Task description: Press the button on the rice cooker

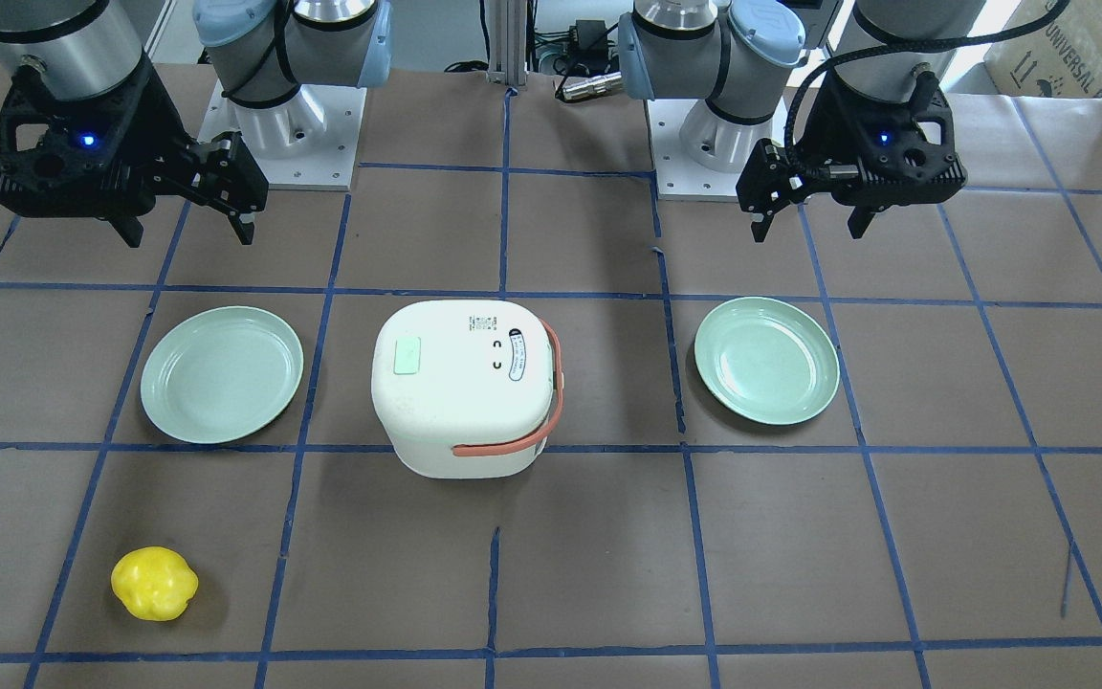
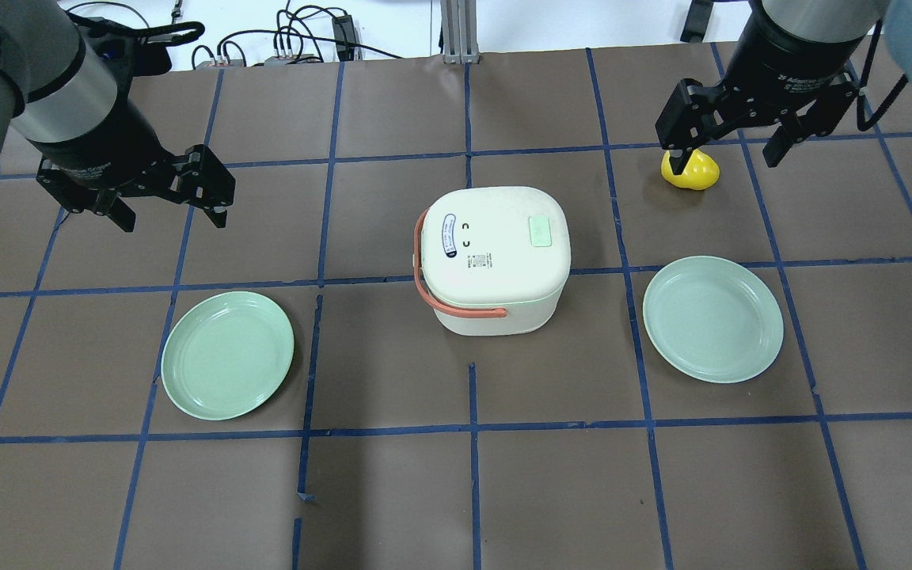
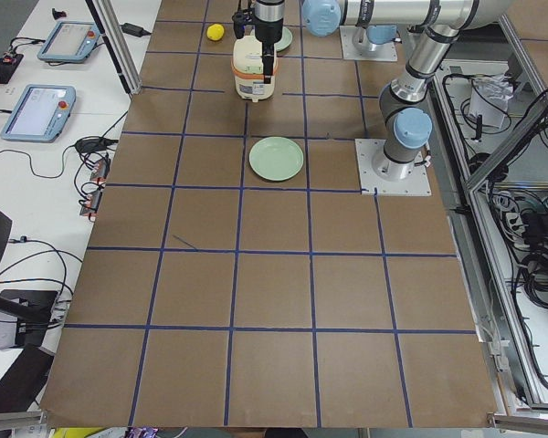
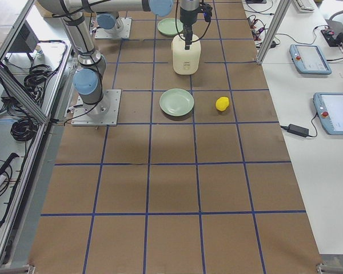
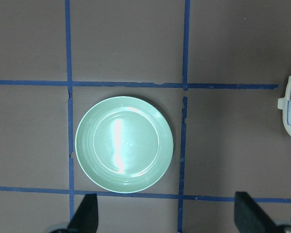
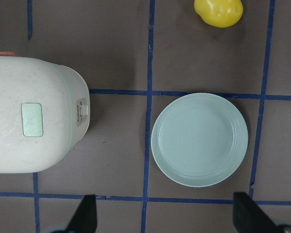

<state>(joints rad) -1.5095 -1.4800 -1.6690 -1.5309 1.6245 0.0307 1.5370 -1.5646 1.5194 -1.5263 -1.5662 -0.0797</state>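
The white rice cooker [image 1: 465,383] stands shut at the table's middle, its salmon-orange strap handle [image 1: 551,402] folded down along one side. It also shows in the overhead view [image 2: 495,253]. A mint green button [image 2: 541,232] sits on the lid toward my right side, and it shows in the right wrist view [image 6: 31,119]. My left gripper [image 2: 175,220] is open and empty, high above the table to the cooker's left. My right gripper [image 2: 725,162] is open and empty, high to the cooker's right. Neither touches the cooker.
A pale green plate [image 2: 228,355] lies left of the cooker, below my left gripper [image 5: 166,218]. A second plate [image 2: 713,318] lies to the right, below my right gripper [image 6: 166,218]. A yellow toy fruit [image 2: 693,170] lies at the far right. Blue tape lines grid the brown table.
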